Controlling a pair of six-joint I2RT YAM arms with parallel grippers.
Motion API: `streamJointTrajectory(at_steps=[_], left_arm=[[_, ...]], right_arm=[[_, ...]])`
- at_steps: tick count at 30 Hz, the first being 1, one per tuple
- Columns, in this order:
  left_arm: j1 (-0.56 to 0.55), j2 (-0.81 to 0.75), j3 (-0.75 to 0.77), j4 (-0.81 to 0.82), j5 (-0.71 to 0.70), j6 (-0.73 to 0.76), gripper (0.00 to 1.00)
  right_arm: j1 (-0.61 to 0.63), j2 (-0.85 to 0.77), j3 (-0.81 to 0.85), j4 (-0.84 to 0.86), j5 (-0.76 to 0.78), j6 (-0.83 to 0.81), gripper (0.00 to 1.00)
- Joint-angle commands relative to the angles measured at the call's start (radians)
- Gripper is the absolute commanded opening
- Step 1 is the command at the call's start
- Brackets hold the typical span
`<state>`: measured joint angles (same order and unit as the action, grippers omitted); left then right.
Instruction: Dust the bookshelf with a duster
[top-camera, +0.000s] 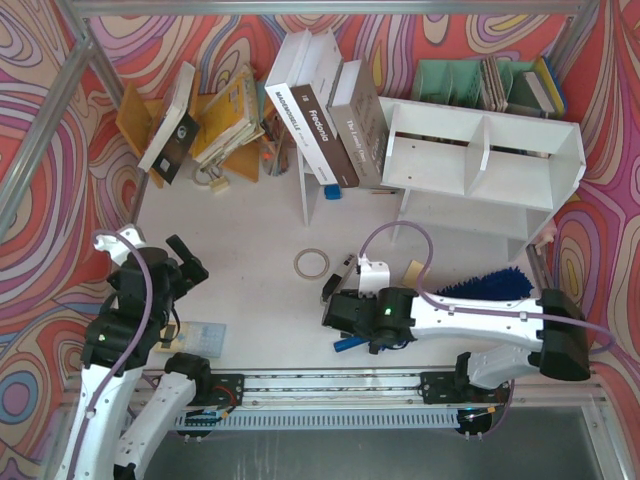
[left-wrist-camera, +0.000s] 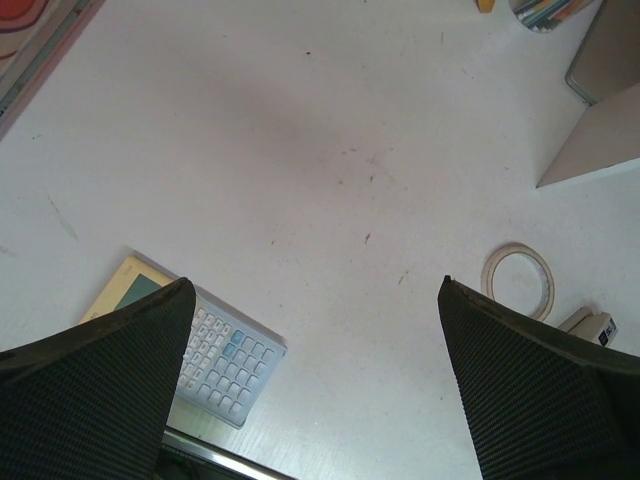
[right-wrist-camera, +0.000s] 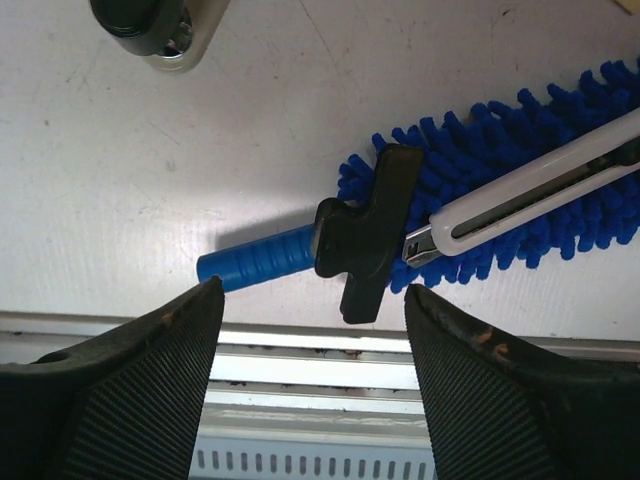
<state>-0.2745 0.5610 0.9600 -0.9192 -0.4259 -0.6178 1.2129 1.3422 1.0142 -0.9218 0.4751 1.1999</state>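
Duster (right-wrist-camera: 470, 170) pickup goes best with the right gripper (right-wrist-camera: 312, 295) lowered square over the blue handle (right-wrist-camera: 255, 268) before closing. It lies flat on the table (right-wrist-camera: 120, 180) by the front rail (right-wrist-camera: 320, 345), handle just ahead of the partly open, empty jaws, seemingly untouched. The left gripper (left-wrist-camera: 315, 285) gapes wide, holding nothing

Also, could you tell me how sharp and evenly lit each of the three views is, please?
Top external: sharp and evenly lit, with a soft shadow beneath the bookshelf. Left wrist: a faint grey shadow patch on the table; the calculator keys are crisp. Right wrist: the duster is in focus and evenly lit.
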Motion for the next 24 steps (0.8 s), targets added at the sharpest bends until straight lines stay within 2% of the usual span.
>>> streamJointTrajectory(at_steps=[1,5,13,17,24], left_arm=[[-0.001,-0.008,-0.014,-0.016,0.012,-0.014,0.98],[-0.002,-0.012,-0.017,-0.012,0.019,-0.013,0.98],[-0.002,-0.017,-0.018,-0.015,0.017,-0.017,0.98],[-0.002,-0.026,-0.02,-0.014,0.012,-0.018,0.98],[-0.003,-0.023,-0.02,-0.012,0.017,-0.017,0.98]], right_arm=[[0.01,0.044,0.023,-0.048,0.044,0.09,0.66],[0.011,0.094,0.048,-0.055,0.04,0.099,0.58],[0.01,0.195,0.103,-0.118,0.036,0.136,0.53],[0.01,0.224,0.115,-0.159,0.042,0.175,0.47],[0.011,0.26,0.125,-0.167,0.046,0.178,0.46]])
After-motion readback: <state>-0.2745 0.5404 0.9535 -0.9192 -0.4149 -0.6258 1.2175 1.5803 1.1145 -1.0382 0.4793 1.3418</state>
